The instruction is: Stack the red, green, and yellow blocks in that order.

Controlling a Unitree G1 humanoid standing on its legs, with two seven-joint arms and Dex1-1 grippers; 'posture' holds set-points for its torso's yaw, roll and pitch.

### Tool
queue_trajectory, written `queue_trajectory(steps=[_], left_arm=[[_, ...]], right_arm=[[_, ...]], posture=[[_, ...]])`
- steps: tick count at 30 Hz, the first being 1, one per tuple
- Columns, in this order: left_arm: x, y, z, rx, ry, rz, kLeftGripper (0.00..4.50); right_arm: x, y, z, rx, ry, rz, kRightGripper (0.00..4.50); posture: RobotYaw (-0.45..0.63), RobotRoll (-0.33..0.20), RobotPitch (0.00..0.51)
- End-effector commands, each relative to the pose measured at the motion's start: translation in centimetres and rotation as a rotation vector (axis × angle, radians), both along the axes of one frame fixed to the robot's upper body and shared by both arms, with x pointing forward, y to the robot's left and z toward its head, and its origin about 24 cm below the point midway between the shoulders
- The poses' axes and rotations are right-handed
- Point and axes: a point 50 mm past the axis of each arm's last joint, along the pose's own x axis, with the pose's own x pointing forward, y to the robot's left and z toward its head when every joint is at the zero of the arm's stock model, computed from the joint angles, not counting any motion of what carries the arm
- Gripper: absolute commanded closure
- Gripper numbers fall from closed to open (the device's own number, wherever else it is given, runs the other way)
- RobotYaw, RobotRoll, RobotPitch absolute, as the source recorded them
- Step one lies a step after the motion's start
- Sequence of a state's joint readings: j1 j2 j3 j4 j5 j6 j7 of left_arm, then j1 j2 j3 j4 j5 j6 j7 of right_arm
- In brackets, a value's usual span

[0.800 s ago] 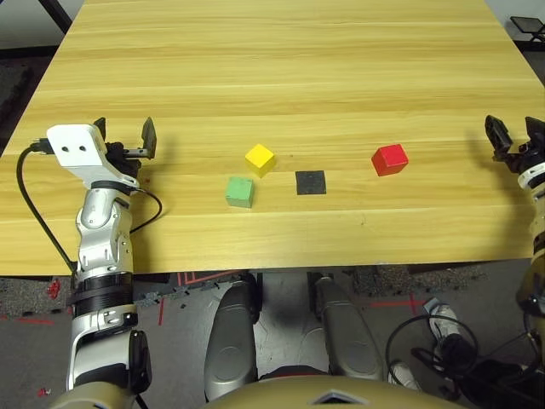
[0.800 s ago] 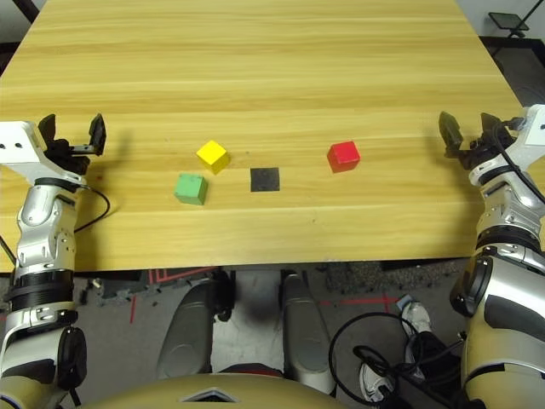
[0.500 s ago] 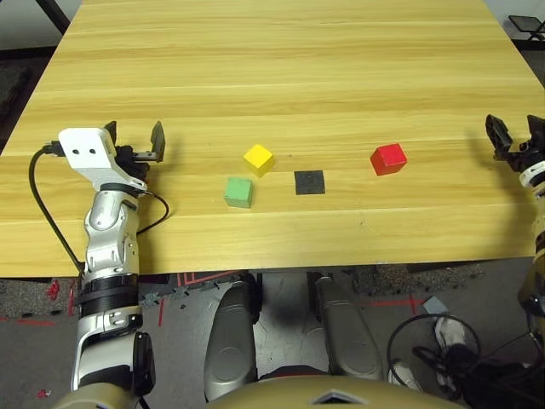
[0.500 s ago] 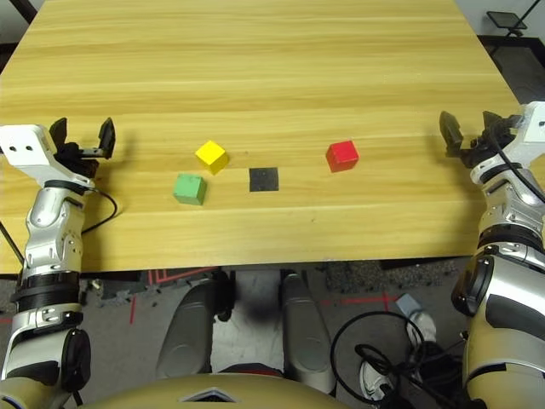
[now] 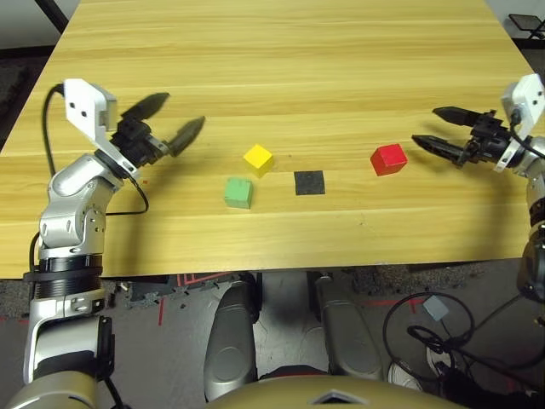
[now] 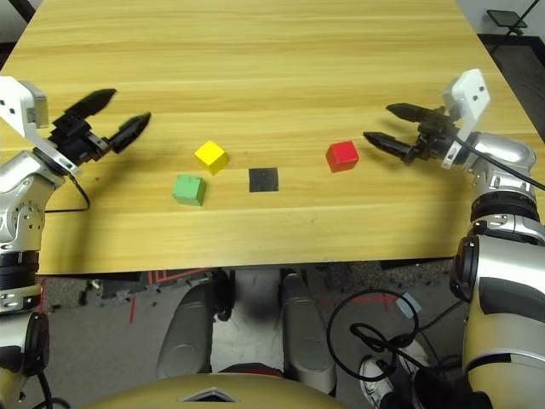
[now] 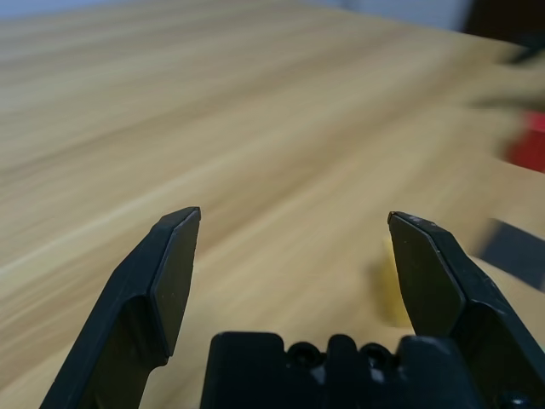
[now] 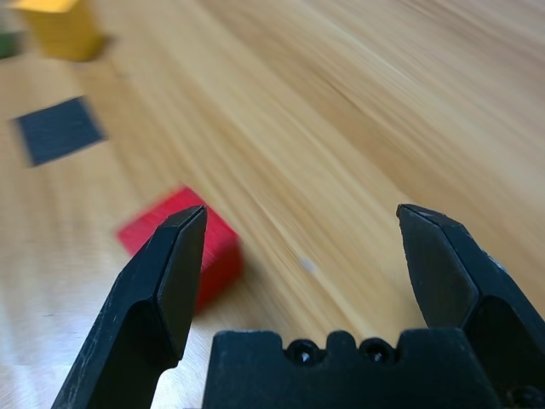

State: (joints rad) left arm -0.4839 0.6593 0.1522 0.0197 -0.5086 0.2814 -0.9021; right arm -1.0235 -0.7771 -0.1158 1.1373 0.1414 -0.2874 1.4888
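Three cubes lie apart on the wooden table: the red block point(image 5: 389, 158) on the right, the yellow block point(image 5: 259, 159) near the middle, and the green block point(image 5: 238, 192) just in front and left of the yellow one. My right gripper point(image 5: 426, 126) is open a short way right of the red block, fingers pointing at it; in the right wrist view the red block point(image 8: 217, 247) lies just beyond one fingertip. My left gripper point(image 5: 177, 115) is open and empty, left of the yellow block and pointing past its far side.
A flat black square patch point(image 5: 310, 182) lies on the table point(image 5: 281, 60) between the yellow and red blocks. A black cable loops from my left wrist back to the arm. Cables lie on the floor beyond the front edge.
Both arms have swung inward over the table. The right gripper moved left to just beside the red block; the left gripper turned rightward to point past the far side of the yellow block. The blocks have not moved.
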Motion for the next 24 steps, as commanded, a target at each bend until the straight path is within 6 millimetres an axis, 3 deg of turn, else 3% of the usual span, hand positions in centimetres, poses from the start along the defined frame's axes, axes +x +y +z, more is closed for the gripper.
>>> queue_trajectory(steps=[1,8,24], left_arm=[[-0.2,-1.2,0.0,0.041,0.040,-0.073,0.02],[-0.6,-3.0,-0.1,0.048,0.063,-0.107,0.02],[-2.0,-3.5,-1.7,0.317,0.126,-0.244,0.02]], right_arm=[[-0.4,0.1,0.7,-0.122,0.030,0.087,0.00],[-0.1,1.2,0.3,-0.290,0.067,0.169,0.00],[1.3,4.1,-1.9,-0.359,0.104,0.228,0.00]], posture=[[0.09,-0.083,0.258],[0.14,-0.076,0.252],[0.20,-0.047,0.246]])
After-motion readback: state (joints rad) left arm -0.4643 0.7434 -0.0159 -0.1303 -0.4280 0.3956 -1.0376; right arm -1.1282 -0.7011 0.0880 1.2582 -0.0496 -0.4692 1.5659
